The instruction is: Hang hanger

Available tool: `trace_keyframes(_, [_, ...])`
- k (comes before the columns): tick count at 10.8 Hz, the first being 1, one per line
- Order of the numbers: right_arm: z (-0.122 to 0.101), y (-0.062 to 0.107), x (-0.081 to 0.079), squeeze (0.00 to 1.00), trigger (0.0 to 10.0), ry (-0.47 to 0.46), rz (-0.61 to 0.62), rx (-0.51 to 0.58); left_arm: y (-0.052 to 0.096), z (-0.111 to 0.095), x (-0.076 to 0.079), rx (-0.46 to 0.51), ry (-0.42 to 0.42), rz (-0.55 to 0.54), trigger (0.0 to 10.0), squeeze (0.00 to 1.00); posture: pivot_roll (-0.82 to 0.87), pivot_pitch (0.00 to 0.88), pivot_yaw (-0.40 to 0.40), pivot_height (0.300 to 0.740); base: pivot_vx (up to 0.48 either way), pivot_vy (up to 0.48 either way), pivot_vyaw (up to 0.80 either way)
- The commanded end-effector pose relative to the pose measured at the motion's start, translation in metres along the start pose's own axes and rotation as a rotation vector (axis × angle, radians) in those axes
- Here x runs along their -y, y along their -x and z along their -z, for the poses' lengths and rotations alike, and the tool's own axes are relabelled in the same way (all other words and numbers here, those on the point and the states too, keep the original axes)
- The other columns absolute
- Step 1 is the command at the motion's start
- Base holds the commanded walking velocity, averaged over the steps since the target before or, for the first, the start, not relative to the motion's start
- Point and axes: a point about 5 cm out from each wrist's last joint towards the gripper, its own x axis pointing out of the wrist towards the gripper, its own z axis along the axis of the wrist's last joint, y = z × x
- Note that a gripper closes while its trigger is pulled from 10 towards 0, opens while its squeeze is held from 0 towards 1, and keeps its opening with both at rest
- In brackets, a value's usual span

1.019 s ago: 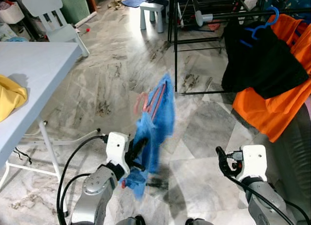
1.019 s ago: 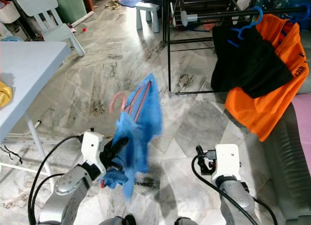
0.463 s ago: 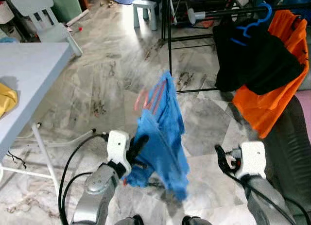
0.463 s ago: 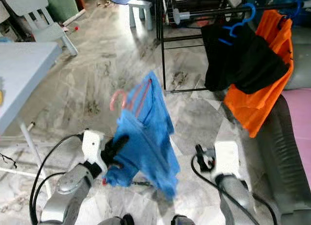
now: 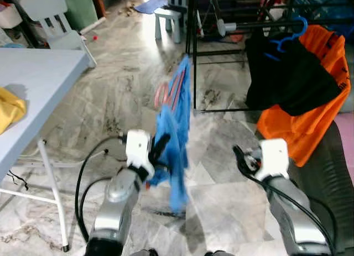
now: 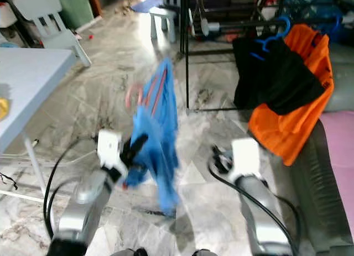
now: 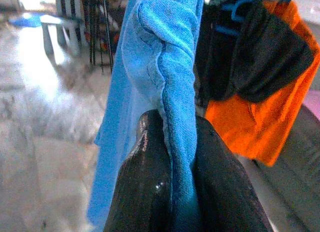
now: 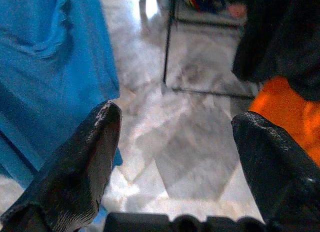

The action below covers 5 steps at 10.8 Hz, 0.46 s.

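Overhead, pink hanger [image 5: 164,94] draped with blue cloth [image 5: 174,140], left gripper [image 5: 157,151] fingers pinching cloth, right gripper [image 8: 175,162] fingers wide.

Bright daylight, with motion blur.
Light enters from the far doorway, throwing glare on the marble floor [image 5: 145,51] by the stool [image 5: 170,21]; the blue cloth [image 5: 174,134] and both arms smear, the right eye view most; the wrist backgrounds are soft.
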Motion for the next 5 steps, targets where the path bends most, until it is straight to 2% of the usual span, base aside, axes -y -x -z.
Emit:
trace_keyframes(1, [0.002,-0.001,-0.002,0.00,10.0,0.006,-0.005,-0.007,-0.001,-0.006,-0.003,0.038,-0.003,-0.014,10.0,0.00,-0.11,0.042,0.040,0.740,0.000,0.000,0.00])
trace_keyframes(2, [0.001,-0.003,-0.002,0.00,10.0,0.006,0.004,0.003,-0.007,-0.010,-0.001,0.055,0.015,0.010,10.0,0.00,-0.11,0.053,0.060,0.740,0.000,0.000,0.00])
trace_keyframes(5, [0.012,0.001,-0.008,0.00,10.0,-0.019,0.013,-0.017,-0.010,-0.007,0.004,0.045,0.014,0.062,10.0,0.00,-0.13,0.052,0.081,0.740,0.000,0.000,0.00])
